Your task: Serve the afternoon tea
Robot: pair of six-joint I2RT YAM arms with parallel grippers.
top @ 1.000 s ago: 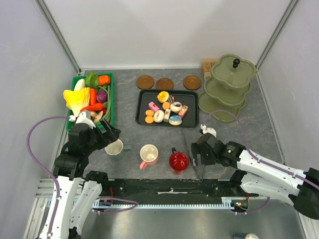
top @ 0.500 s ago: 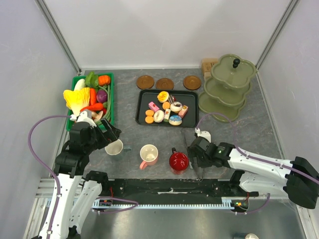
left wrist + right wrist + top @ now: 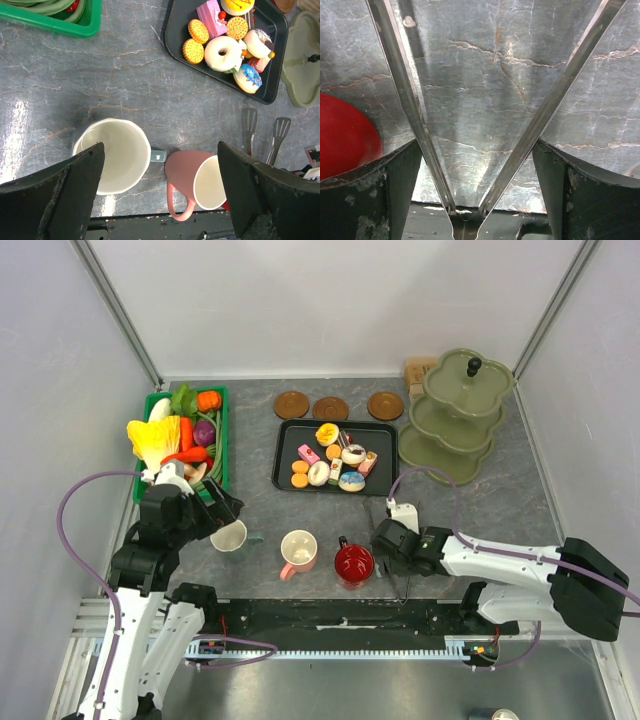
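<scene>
Three mugs stand in a row near the front edge: a whitish mug, a pink mug and a red mug. Small cakes and biscuits lie on a black tray. My left gripper hangs open above the whitish and pink mugs, holding nothing. My right gripper is open just right of the red mug, low over the metal tongs, whose two arms lie between its fingers.
A green three-tier stand is at the back right, with three brown coasters behind the tray. A green basket of toy vegetables sits at the left. The tongs' tips point toward the tray.
My right arm has lowered beside the red mug and over the tongs. The left arm has barely moved.
</scene>
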